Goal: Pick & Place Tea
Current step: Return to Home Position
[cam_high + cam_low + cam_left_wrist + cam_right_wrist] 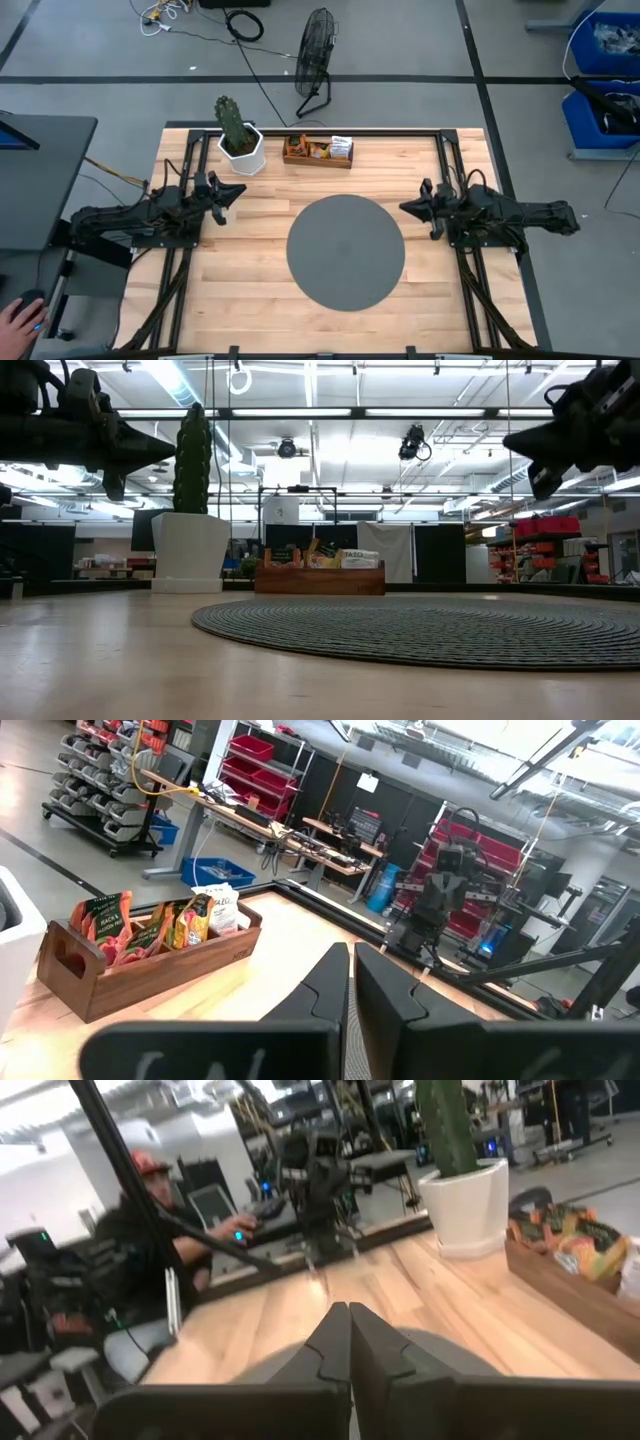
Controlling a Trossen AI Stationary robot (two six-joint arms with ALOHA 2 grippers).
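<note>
The tea sachets point(322, 150) stand upright in a brown wooden tray point(296, 159) at the table's far edge, seen also in the left wrist view point(165, 925) and right wrist view point(565, 1240). A grey disc point(346, 252) lies flat on the table's middle. My left gripper point(240, 190) hovers shut at the table's left, pointing level toward the right. My right gripper point(403, 207) hovers shut at the table's right, pointing level toward the left. Neither holds anything; both are well above the tabletop in the low view, the left point(170, 450) and the right point(508, 440).
A cactus in a white pot point(240, 148) stands at the far left, beside the tray. A black frame rail point(400, 132) runs along the table's far edge. A person sits beyond the table's left side point(160, 1250), a hand on a mouse point(20, 315).
</note>
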